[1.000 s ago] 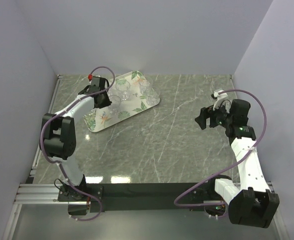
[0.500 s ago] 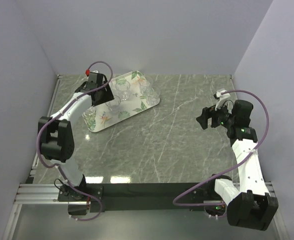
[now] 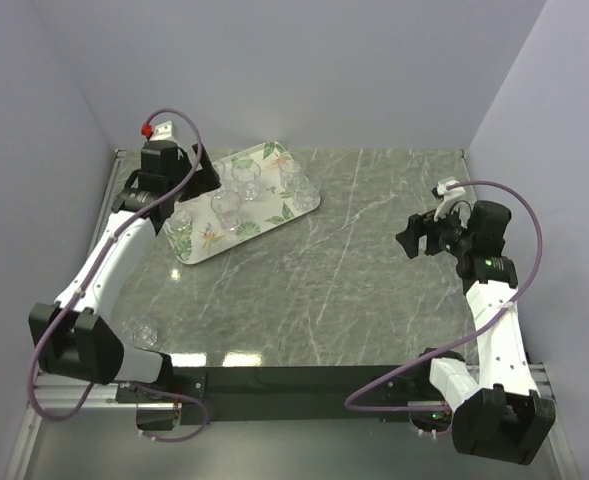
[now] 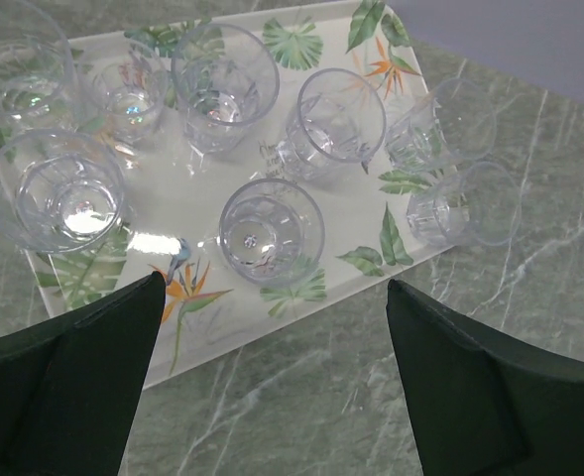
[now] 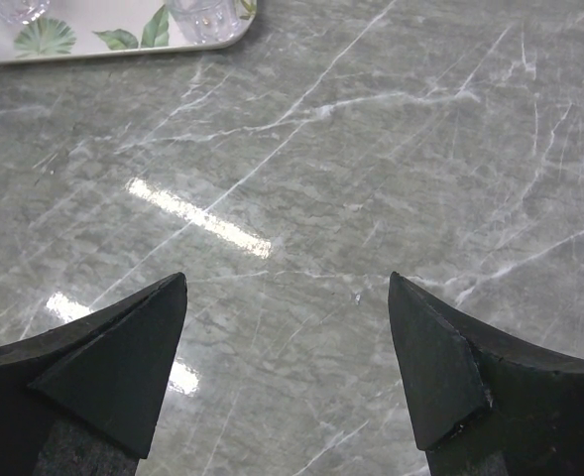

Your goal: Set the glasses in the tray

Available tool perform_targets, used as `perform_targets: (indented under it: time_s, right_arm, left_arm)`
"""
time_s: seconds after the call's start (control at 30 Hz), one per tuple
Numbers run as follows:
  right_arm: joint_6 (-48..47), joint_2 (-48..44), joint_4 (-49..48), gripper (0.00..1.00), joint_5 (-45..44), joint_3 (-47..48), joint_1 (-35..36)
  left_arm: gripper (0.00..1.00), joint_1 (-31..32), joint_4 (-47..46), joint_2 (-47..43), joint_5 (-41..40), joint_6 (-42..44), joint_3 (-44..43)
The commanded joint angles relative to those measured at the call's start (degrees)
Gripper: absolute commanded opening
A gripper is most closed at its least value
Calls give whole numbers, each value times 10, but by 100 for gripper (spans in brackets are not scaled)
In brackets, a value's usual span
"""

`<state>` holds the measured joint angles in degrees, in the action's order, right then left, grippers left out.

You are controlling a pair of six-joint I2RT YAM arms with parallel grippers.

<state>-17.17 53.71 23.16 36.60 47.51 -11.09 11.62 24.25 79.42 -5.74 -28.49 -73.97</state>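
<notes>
Cream-white tray [image 3: 264, 215] w/ green leaves + orange flowers sits far-left on grey marbled tabletop [image 3: 374, 290], pale lilac walls [image 3: 304, 70] around; clear glasses [image 3: 226, 205] stand on it. L wrist view: approx eight glasses, all upright on tray; left jaws spread wide, holding nothing. R wrist view: only tray's corner + two glasses; right jaws wide apart, empty, over tabletop.
</notes>
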Motion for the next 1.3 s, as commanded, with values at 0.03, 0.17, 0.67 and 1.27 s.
perform_targets:
  time_s: [0.03,0.17,0.67,1.27]
  right_arm:
    - [8,-15,-16,88,8,-5,-5]
    - [18,-21,-20,88,6,-3,-12]
    - [128,-74,-80,94,-126,-9,-27]
    - [231,-78,-81,100,-280,12,-29]
  left_arm:
    - [99,-3,-24,-62,9,26,30]
    - [100,-3,-46,-113,26,45,69]
    - [99,-3,-90,-254,33,66,206]
    - [99,-3,-76,-298,42,76,247]
